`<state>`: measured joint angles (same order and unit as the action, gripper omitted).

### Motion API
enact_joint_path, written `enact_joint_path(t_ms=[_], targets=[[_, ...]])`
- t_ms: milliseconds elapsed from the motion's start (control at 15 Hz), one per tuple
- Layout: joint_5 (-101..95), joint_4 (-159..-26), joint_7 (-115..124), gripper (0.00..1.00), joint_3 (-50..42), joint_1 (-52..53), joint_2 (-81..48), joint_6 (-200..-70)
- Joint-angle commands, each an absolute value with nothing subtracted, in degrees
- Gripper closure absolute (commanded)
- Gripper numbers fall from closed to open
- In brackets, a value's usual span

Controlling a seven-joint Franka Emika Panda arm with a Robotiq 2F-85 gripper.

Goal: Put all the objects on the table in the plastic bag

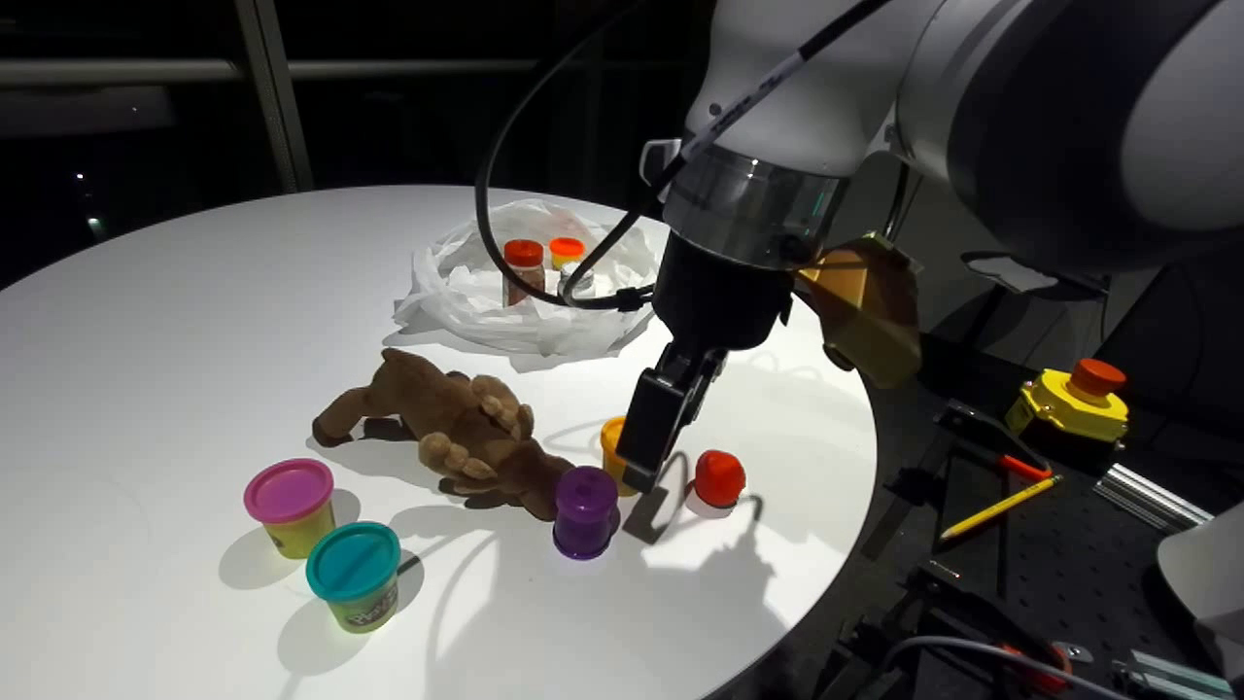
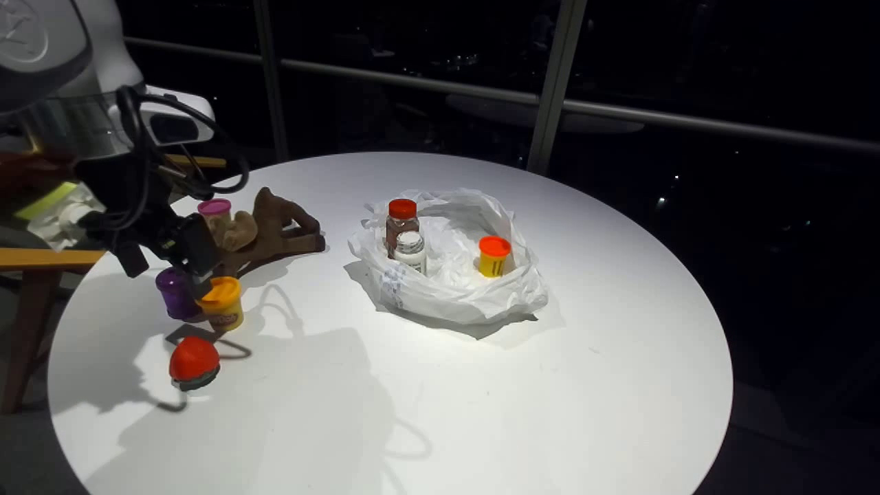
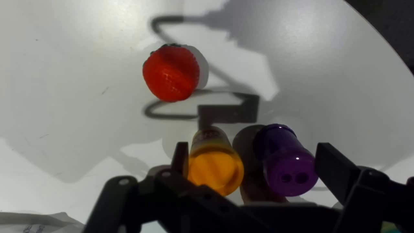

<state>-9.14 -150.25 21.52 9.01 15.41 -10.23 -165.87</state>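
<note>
brown toy [image 1: 452,418] sprawls near upright cups [image 1: 358,574] on the white table [image 1: 165,389], whitish bag [image 2: 460,299] gaping around bottles [image 2: 401,227].

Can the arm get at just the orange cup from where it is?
Probably not cleanly: in the wrist view, the purple cup also shows between the open fingers, beside the orange cup, so it may get in the way. A sideways shift might help.

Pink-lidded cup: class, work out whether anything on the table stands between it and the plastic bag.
Yes. The brown toy lies between the pink-lidded cup and the plastic bag in both exterior views. A straight slide would likely meet it; lifting the cup over may be safer.
</note>
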Motion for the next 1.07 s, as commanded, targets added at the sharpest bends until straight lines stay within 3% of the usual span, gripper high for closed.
enact_joint_path(t_ms=[0,1000], targets=[[-16.30,-149.27,20.95,0.00,6.13,16.36,-10.82,-163.92],[-16.73,-140.23,15.92,0.00,2.78,16.93,-19.55,-162.25]])
